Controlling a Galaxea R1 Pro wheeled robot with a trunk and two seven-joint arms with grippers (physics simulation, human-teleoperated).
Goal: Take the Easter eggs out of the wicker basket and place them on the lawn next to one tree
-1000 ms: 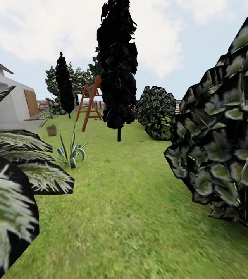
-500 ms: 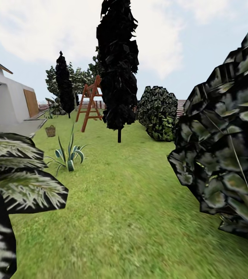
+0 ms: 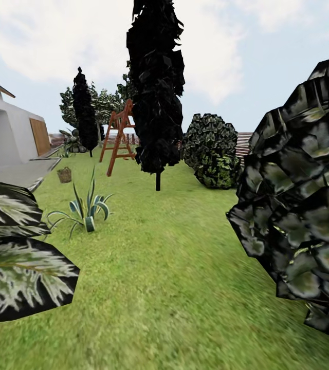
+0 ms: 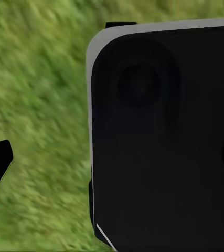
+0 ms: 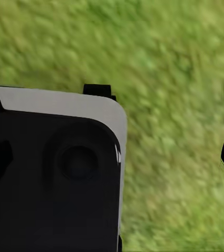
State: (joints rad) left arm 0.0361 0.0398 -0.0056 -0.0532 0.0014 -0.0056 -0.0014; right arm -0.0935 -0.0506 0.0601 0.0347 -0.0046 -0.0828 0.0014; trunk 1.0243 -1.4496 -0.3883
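I've got lawn (image 3: 175, 288) across the lower frame, a dark bush (image 3: 303, 216) close at right and a spiky plant (image 3: 85, 208) left of center. Wicker basket (image 3: 64, 175) sits small at mid-left, on grass near the white house (image 3: 5, 136); eggs too small to make out. Both wrist views give grass and dark robot housing (image 4: 164, 136), so I can't tell either gripper's state.

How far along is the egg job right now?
Nothing looks done yet. The wicker basket stands far off on the lawn, near the white house, too small to show any eggs. In hand: only the approach across the grass. Left: reaching the basket, taking out all three eggs, laying them by one tree.
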